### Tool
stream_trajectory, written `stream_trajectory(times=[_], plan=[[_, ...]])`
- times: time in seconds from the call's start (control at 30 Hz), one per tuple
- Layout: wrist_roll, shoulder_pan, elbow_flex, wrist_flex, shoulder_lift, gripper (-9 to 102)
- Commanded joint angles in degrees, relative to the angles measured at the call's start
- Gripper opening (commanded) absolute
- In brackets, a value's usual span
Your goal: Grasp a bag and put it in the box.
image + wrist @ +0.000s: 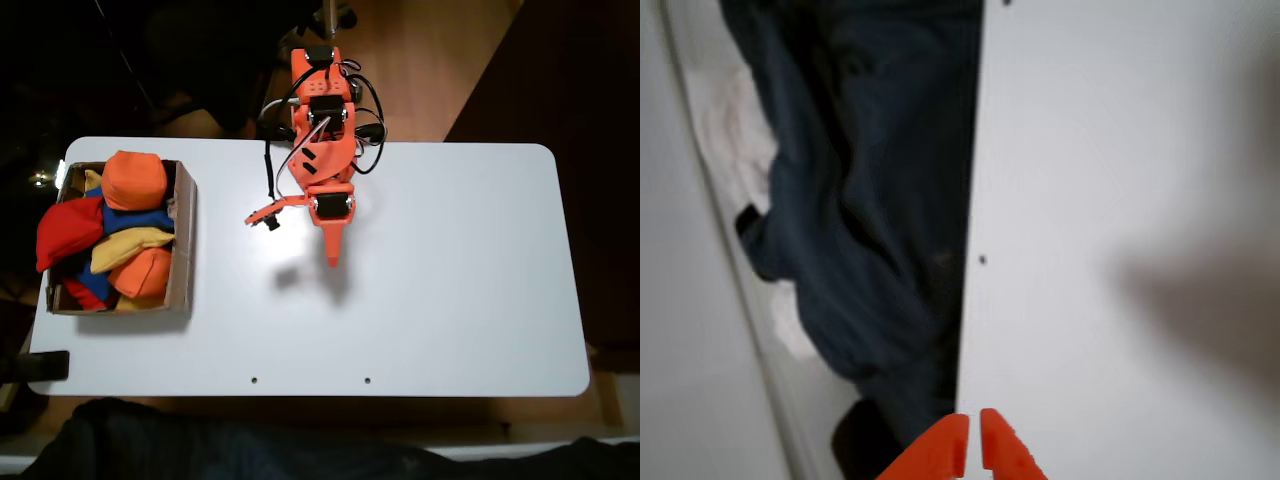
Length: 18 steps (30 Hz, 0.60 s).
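In the fixed view the red bag (66, 230) lies in the box (184, 235) at the frame's left, draped over its left wall among orange, blue and yellow bags. The gripper (974, 442) hangs clenched and empty over the white counter (460, 290), centre.

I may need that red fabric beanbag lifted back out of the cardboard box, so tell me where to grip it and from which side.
Grip the red fabric beanbag at its bulging upper-left part, coming straight down. In the fixed view it leans over the brown cardboard box's left wall, that part bare, while its right edge rests against the blue beanbag.
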<state>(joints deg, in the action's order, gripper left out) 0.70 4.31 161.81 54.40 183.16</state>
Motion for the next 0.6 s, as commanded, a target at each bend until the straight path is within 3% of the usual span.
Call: stream_trajectory(times=[0.0, 0.57], plan=[[-0.44, -0.44, 0.97, -0.09, 1.49, 0], [-0.53, -0.88, 5.89, 4.13, 5.36, 0]])
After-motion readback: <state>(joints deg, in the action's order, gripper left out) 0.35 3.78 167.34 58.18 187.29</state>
